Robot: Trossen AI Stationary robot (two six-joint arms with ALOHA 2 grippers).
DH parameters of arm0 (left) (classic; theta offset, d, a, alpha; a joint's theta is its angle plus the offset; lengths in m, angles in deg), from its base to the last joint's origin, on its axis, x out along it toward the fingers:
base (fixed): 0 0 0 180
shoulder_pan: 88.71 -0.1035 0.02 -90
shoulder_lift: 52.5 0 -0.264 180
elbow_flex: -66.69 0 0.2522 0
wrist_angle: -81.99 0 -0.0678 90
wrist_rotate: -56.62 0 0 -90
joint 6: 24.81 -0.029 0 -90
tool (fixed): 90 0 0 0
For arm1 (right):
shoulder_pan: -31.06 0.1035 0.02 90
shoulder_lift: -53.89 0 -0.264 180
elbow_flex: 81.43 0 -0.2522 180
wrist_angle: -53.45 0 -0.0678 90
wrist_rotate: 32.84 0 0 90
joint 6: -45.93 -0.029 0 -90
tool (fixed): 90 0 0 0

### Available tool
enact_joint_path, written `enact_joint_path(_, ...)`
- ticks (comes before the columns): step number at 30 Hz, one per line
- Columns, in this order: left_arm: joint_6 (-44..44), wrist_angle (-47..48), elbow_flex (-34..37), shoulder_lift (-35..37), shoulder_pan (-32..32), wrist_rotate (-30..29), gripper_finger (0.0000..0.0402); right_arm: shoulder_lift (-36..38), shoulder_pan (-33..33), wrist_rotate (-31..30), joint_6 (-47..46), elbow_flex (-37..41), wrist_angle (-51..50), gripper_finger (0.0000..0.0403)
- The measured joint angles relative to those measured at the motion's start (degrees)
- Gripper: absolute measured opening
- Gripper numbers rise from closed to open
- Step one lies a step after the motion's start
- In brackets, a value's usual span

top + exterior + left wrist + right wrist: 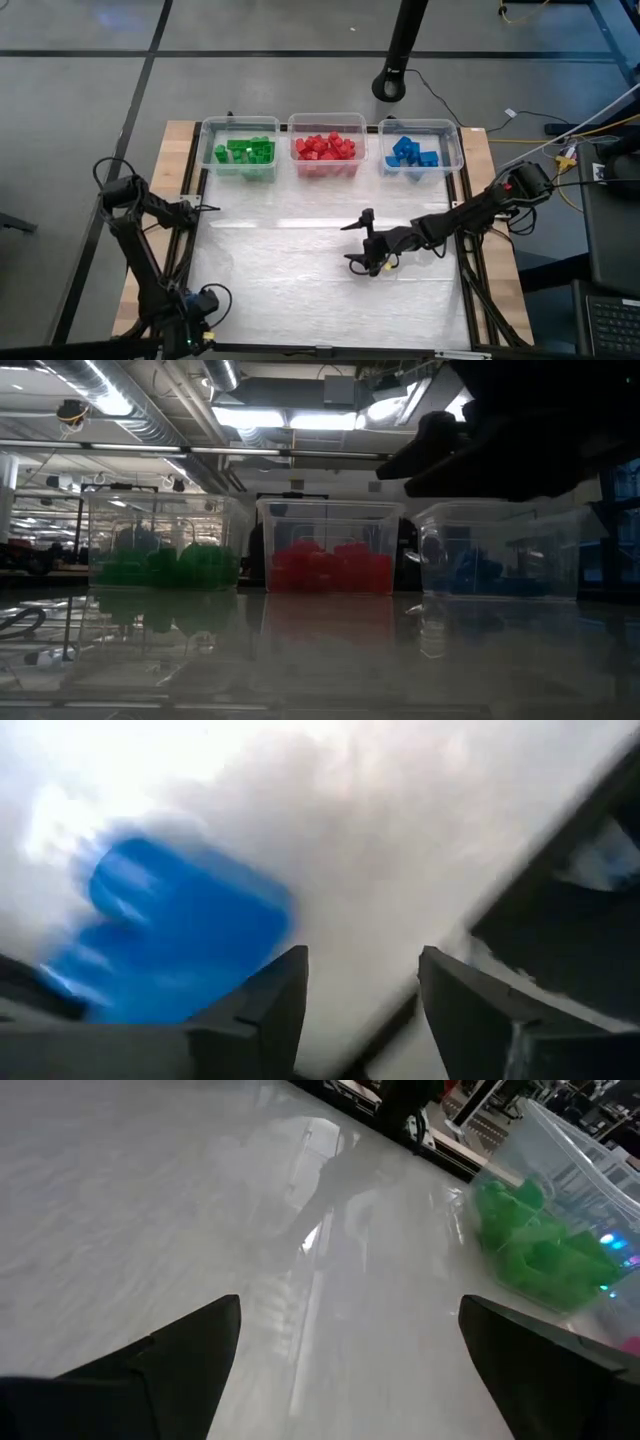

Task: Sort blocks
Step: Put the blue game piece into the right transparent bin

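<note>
A white-topped table (300, 290) with a wooden border is carrying three clear bins in a row along its far edge. The middle bin (327, 146) is holding red blocks (325, 148). To its left, just beside it, a bin (240, 148) is holding green blocks (245, 151); to its right, another bin (421, 148) is holding blue blocks (412, 153). From table height, the three bins (330, 548) are standing upright and reflecting in the glossy surface (320, 660) in front of them.
</note>
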Motion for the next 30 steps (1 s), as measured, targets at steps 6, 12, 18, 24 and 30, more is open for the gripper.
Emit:
enact_joint_path(6,-9.42,4.67,2.05,0.13,-2.29,-4.26,0.0171,0.0,0.31,-0.86,-1.34,0.0,-0.2,0.0376)
enact_joint_path(12,-14.9,16.23,3.78,0.09,-6.16,-5.65,0.0162,0.0,0.64,-0.88,-1.48,0.0,-0.2,0.0376)
enact_joint_path(18,-20.78,27.33,-0.78,0.22,-10.56,-6.09,0.0145,0.0,0.66,-0.87,-2.34,0.0,-0.15,0.0376)
enact_joint_path(24,-18.76,32.01,-3.28,0.28,-12.33,-6.5,0.0133,0.0,0.66,-0.88,-2.34,0.0,-0.63,0.0376)
enact_joint_path(30,-16.71,29.96,-2.47,0.28,-12.4,-6.63,0.0136,0.0,0.66,-0.86,-2.32,0.0,-2.41,0.0376)
